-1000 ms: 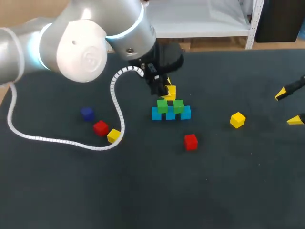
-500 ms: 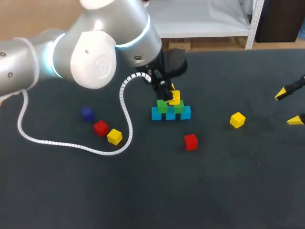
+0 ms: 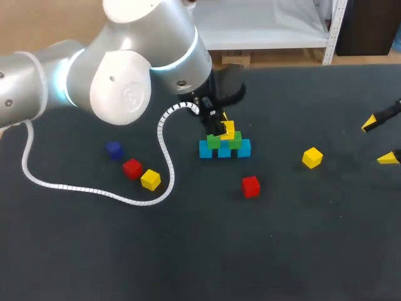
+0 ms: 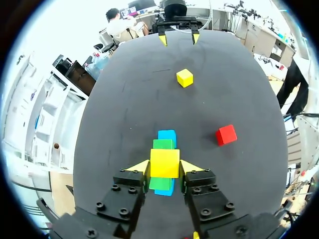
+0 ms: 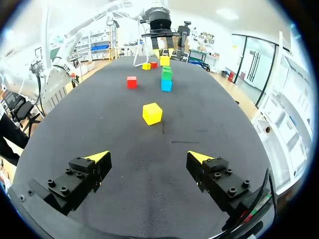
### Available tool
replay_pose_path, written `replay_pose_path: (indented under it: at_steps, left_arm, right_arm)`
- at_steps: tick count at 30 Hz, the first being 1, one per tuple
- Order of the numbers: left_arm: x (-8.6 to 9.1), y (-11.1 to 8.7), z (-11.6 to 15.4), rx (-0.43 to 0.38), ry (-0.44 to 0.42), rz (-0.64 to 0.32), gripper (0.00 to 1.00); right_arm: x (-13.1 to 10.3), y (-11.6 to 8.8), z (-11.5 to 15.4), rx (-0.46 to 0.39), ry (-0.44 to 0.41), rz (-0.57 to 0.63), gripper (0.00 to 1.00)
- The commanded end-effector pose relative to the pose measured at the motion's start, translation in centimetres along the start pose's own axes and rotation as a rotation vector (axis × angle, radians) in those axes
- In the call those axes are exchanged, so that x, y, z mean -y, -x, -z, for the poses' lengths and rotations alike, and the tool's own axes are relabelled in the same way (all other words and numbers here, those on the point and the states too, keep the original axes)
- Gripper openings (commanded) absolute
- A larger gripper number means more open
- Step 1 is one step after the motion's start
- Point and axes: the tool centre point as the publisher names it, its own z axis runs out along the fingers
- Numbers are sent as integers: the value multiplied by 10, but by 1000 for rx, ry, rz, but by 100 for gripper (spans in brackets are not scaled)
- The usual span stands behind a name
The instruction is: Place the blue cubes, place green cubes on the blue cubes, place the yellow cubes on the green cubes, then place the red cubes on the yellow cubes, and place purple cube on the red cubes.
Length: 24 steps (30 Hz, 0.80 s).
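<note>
A row of light blue cubes (image 3: 224, 149) lies mid-table with two green cubes (image 3: 224, 142) on top. My left gripper (image 3: 222, 127) is shut on a yellow cube (image 3: 229, 130), holding it just above the green cubes; in the left wrist view this yellow cube (image 4: 165, 163) sits between the fingertips (image 4: 191, 166), over the green cubes (image 4: 163, 144). Loose on the cloth lie a yellow cube (image 3: 312, 157), a red cube (image 3: 250, 186), another red cube (image 3: 131, 168), another yellow cube (image 3: 150, 180) and a dark blue-purple cube (image 3: 113, 149). My right gripper (image 3: 379, 141) stands open at the table's right edge, nothing between its fingers.
The left arm's white coiled cable (image 3: 94, 188) droops onto the cloth around the left-hand cubes. In the right wrist view the nearest yellow cube (image 5: 152, 113) lies ahead of the open right gripper (image 5: 148, 158), the stack (image 5: 166, 79) farther on.
The left gripper has come down and slightly right with the yellow cube, but is still just above the green cubes. The right arm has not moved.
</note>
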Motion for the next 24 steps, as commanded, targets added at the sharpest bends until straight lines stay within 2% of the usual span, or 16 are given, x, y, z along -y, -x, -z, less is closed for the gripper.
replay_pose_path:
  at_steps: [1,24]
  left_arm:
    - [0,-1,1,-1,4,-1,0]
    - [-5,-4,-4,-1,-22,-8,0]
  right_arm:
    - [0,0,0,1,0,1,100]
    - [0,0,0,1,0,1,100]
